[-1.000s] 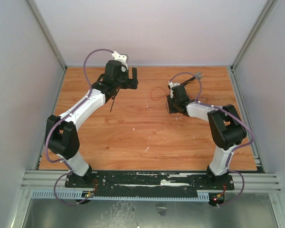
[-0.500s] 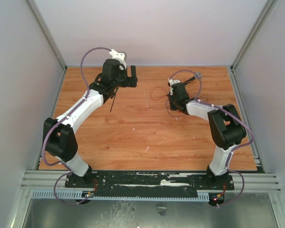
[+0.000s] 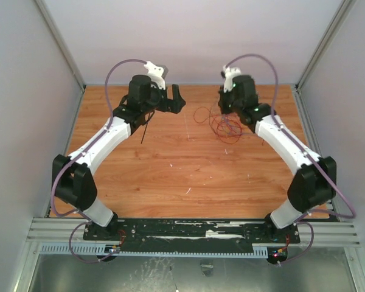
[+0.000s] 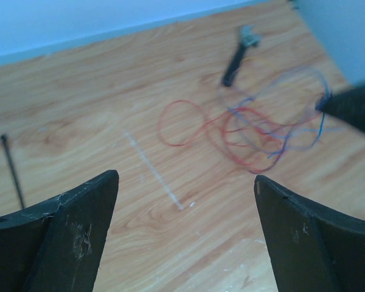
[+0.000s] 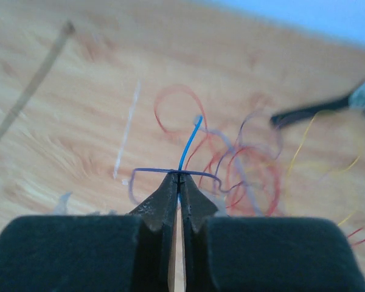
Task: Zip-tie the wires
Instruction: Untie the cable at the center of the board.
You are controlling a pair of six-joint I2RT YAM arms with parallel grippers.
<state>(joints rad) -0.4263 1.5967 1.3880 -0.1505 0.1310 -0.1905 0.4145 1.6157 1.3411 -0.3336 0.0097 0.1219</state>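
Top external view: the wooden table (image 3: pixel 170 182) carries both arms reaching toward its far edge, with the wires (image 3: pixel 225 125) lying as a loose red tangle just in front of the right gripper (image 3: pixel 226 108). The right wrist view shows that gripper (image 5: pixel 178 177) pinched tight on only a blue strand and a purple one at the near rim of the wires (image 5: pixel 249 164). The left gripper (image 3: pixel 177 100) hangs to the left of the wires, spread wide and holding nothing; its wrist view looks between the fingers (image 4: pixel 79 219) at the wires (image 4: pixel 249 134).

The likely trouble is that thin grip. A pull may draw out two strands and leave the rest behind, or the strands may slip free. The black tool (image 4: pixel 237 58) lies just beyond the wires and could snag a loop.

The zip tie (image 3: pixel 145 131) lies flat, well left of the wires. Bare wood is open on their near side; the back wall stands close behind them.
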